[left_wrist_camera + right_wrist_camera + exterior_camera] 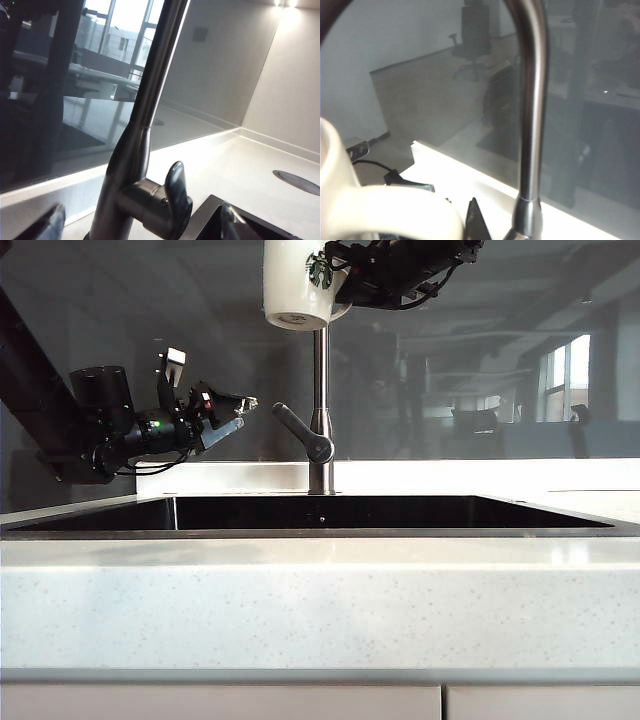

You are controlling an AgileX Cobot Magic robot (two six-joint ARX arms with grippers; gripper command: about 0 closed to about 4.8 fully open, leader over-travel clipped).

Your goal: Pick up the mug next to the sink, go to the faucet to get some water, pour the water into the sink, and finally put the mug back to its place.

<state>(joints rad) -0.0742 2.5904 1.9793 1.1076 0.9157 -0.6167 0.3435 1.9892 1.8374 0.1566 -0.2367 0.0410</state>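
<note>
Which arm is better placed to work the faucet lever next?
Left. Its open end effector sits just beside the lever, while the right end effector holds the mug up high.

Pale speckled stone countertop (pixel 320 600), fronted below by white cabinet doors (pixel 220 703). Behind it, a dark glossy glass backsplash (pixel 520 360), in which an office interior is reflected: bright windows (pixel 565 375) at the right, desks, ceiling lines. An office chair (pixel 472 30) is seen mirrored in the right wrist view. At the far right, a plain pale side wall (pixel 295 80) is lit from above.
</note>
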